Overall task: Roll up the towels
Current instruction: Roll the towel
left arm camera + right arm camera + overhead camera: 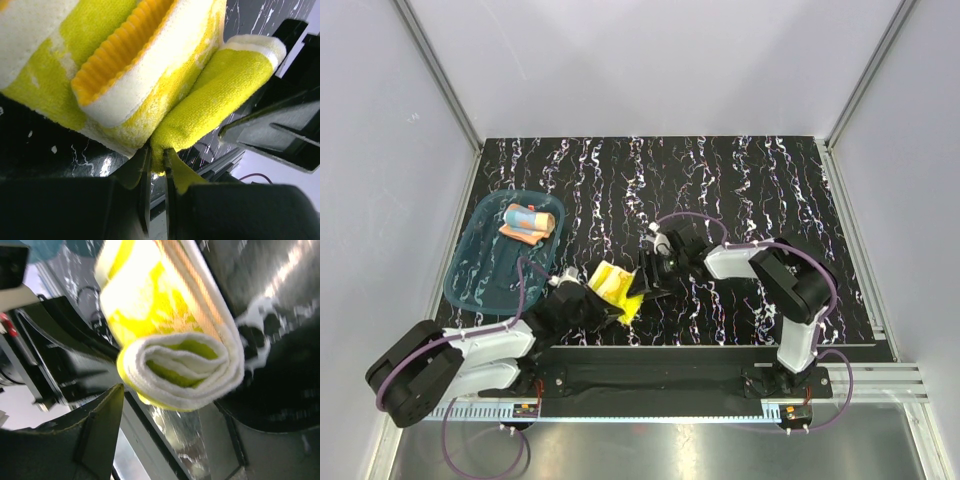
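Observation:
The yellow and cream towel (pixel 614 286) hangs as a loose roll just above the table, between my two grippers. My left gripper (pixel 600 304) is shut on a yellow fold at the towel's lower edge (pixel 159 150); the rest of the roll (pixel 125 75) spreads above the jaws. My right gripper (pixel 644 280) stands open at the roll's other end. In the right wrist view the spiral end of the roll (pixel 182 371) sits between the spread fingers (pixel 102 425) without touching them. The orange-pink towel (pixel 527 222) lies rolled in the tray.
The translucent teal tray (pixel 470 272) sits at the left of the black marbled table (pixel 740 180). A metal rail (pixel 700 365) runs along the near edge by the arm bases. White walls close in on three sides.

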Controlling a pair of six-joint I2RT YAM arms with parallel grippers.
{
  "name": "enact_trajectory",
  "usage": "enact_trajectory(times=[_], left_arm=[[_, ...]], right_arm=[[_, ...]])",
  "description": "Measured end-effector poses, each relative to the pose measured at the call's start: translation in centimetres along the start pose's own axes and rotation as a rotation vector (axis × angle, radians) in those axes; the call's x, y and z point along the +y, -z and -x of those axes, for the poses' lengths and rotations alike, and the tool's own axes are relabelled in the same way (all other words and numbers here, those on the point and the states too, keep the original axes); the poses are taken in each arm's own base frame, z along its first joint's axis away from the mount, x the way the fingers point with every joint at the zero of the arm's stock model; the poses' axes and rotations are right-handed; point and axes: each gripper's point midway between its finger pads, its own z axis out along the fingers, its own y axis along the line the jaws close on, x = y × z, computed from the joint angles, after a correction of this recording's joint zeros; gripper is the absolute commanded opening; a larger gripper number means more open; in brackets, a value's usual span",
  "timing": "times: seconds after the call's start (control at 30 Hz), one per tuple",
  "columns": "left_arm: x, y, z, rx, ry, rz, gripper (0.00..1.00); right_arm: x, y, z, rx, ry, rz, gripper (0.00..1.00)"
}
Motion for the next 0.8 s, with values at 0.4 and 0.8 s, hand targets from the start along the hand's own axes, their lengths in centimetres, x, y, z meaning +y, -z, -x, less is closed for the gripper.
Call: enact_trajectory(times=[0.4,0.8], left_arm=[[-0.2,-0.1,0.2,0.011,-0.011,-0.01,0.08],[-0.6,1.3,0.1,-0.018,-0.235,0.103,0.41]], right_arm=[[-0.9,-2.1,1.3,-0.04,-0.022,0.028,0.28],[-2.8,0.1,2.6,-0.073,-0.038,-0.294,0.29]])
